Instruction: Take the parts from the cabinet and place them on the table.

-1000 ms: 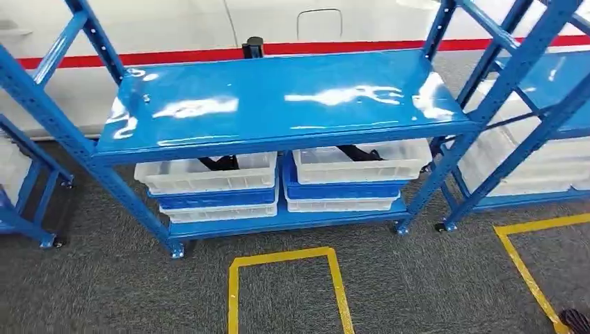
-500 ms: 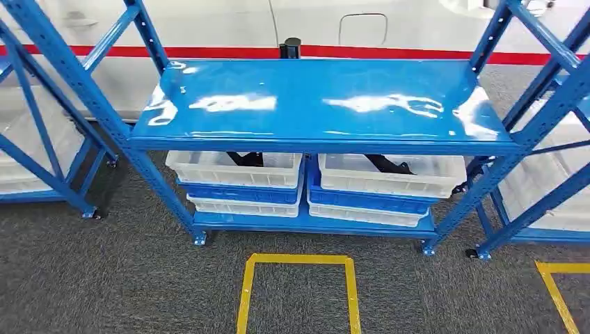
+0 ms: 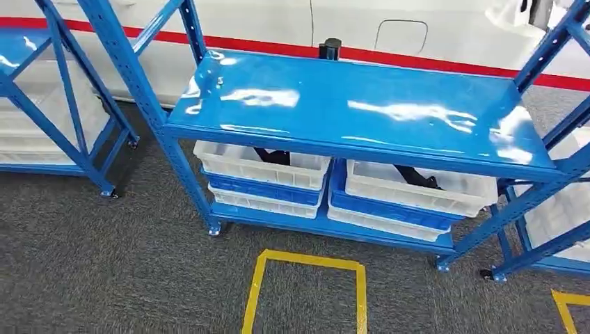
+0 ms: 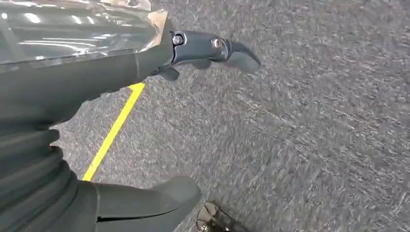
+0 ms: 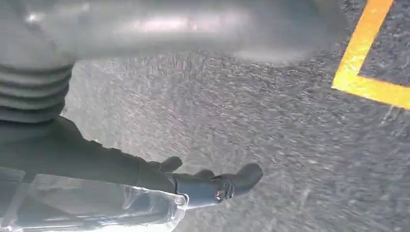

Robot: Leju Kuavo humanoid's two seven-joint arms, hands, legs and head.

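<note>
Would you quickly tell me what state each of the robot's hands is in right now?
Left hand: open, holding nothing, hanging over the carpet.
Right hand: open, holding nothing, also over the carpet.

A blue steel shelving cabinet (image 3: 362, 111) stands on grey carpet, its glossy top shelf bare. On its bottom shelf sit stacked white and blue plastic crates (image 3: 261, 167), side by side, each holding dark black parts (image 3: 273, 156), partly hidden.

Warehouse: blue steel racks (image 3: 362, 115), plastic bins (image 3: 261, 167), floor tape (image 3: 306, 263).
</note>
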